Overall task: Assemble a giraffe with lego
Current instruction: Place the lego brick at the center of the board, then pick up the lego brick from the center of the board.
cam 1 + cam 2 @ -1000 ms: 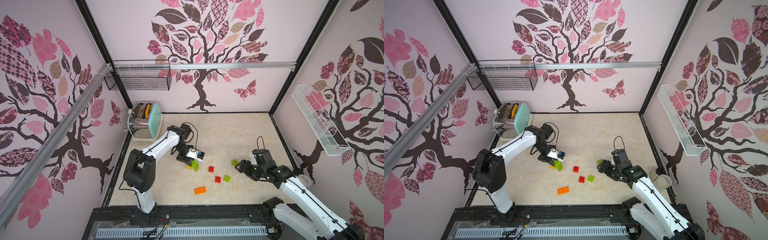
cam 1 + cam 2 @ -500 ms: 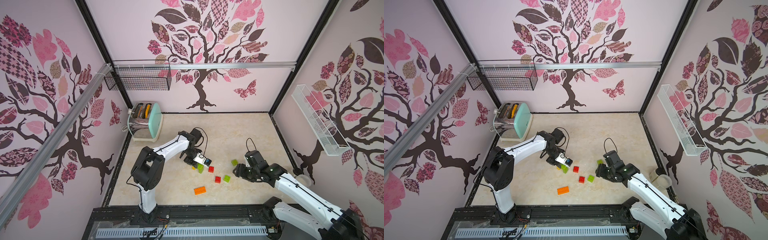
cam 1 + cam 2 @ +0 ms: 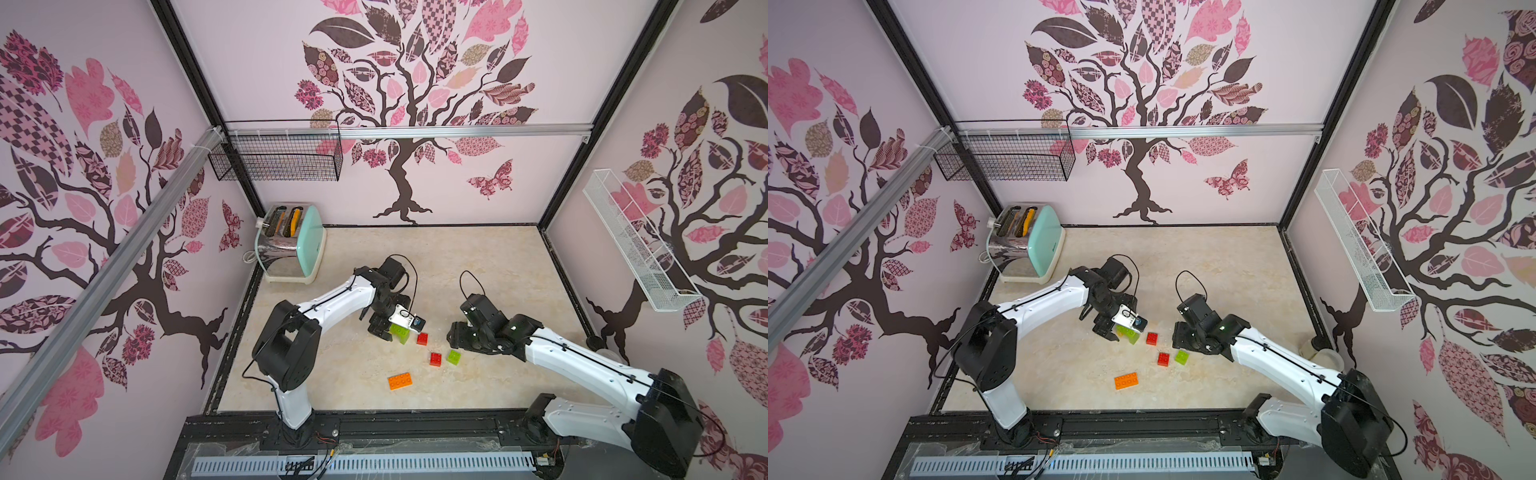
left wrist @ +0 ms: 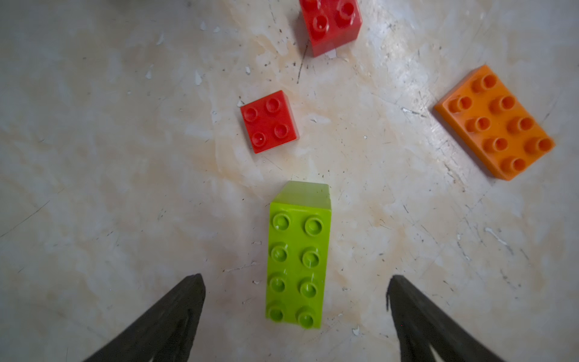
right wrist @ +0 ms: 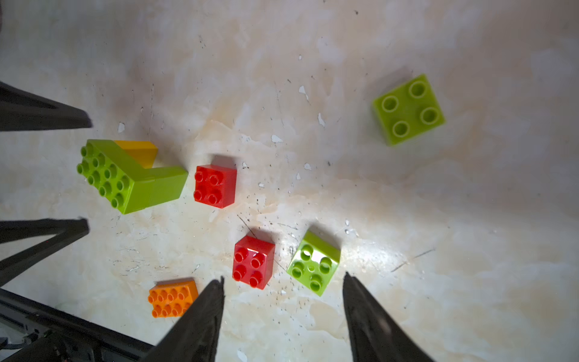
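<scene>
Two-coloured giraffe (lime, yellow)

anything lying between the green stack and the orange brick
Nothing: only bare tabletop lies between the green stack and the orange brick. The left wrist view shows it best, and both top views agree.

I saw the giraffe only part built: a long lime green brick sat on a green leg and a yellow piece, standing on the tabletop. A red brick lay just beside it. The second red brick and a small green brick lay close together. The orange brick lay flat, studs up, apart from them. Another green brick lay alone.
</scene>
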Action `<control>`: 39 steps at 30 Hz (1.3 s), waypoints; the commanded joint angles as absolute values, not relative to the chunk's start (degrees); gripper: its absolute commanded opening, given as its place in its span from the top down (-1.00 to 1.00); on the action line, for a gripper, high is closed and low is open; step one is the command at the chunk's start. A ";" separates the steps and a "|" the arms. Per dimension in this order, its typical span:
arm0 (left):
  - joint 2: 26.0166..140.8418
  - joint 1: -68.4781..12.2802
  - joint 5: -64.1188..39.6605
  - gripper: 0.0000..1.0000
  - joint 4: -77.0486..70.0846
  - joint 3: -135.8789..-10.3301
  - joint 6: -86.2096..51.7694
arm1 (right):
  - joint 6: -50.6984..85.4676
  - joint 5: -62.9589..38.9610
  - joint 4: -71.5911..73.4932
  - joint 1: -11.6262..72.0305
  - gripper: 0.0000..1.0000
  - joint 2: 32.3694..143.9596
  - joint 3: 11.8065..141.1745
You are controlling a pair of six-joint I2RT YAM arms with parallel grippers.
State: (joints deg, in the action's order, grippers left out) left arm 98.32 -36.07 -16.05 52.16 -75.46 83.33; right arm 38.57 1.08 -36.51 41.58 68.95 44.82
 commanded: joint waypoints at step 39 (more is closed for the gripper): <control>49.70 -15.74 -30.32 -0.96 42.12 -40.77 29.42 | 40.62 7.73 -39.89 50.53 0.56 104.38 68.74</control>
State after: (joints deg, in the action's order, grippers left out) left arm 50.35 -16.03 -29.23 42.89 -41.23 29.89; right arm 41.19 7.35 -37.19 50.35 103.70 66.39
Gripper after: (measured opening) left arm 0.981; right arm 0.306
